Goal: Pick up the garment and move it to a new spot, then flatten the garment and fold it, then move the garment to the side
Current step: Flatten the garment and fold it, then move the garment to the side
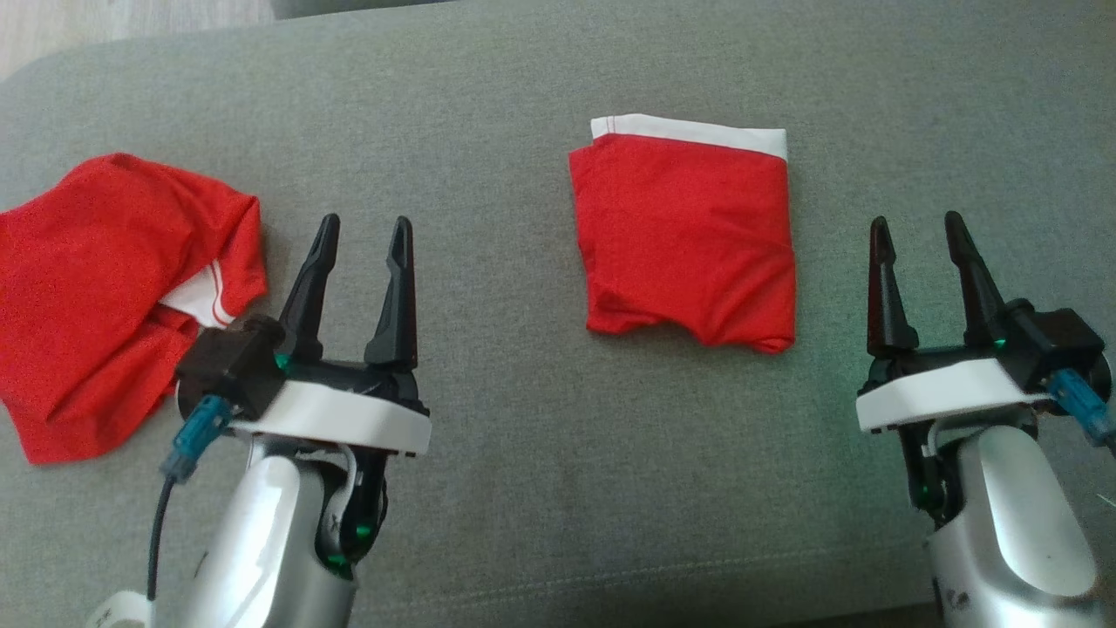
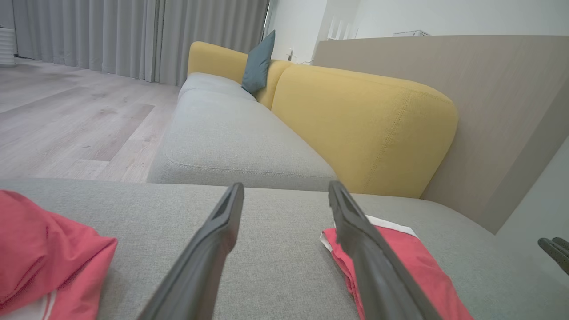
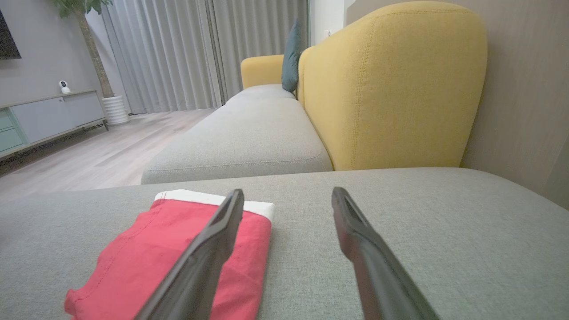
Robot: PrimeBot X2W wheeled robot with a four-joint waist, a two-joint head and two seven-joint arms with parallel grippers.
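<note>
Head view: a grey seat (image 1: pixel 523 488) is seen from above. A folded garment (image 1: pixel 684 244), red with a white band along its far edge, is laid flat near the middle. A crumpled garment (image 1: pixel 96 296), also red, is heaped at the left edge. The left gripper (image 1: pixel 362 231) is held near the heap and the right gripper (image 1: pixel 915 228) to the right of the folded garment. Both pairs of fingers are spread, with nothing held between them.

Left wrist view: the heap is seen at lower left, and the folded garment is partly hidden behind one spread finger. Beyond are shown a yellow backrest (image 2: pixel 364 129), a blue pillow (image 2: pixel 258 62), curtains (image 2: pixel 111 35) and a wood floor (image 2: pixel 53 120).

Right wrist view: the folded garment is seen on the left, partly behind a spread finger. Added here are a low cabinet (image 3: pixel 44 115), a small white camera (image 3: pixel 64 86) on it, and a white pot (image 3: pixel 115 109).
</note>
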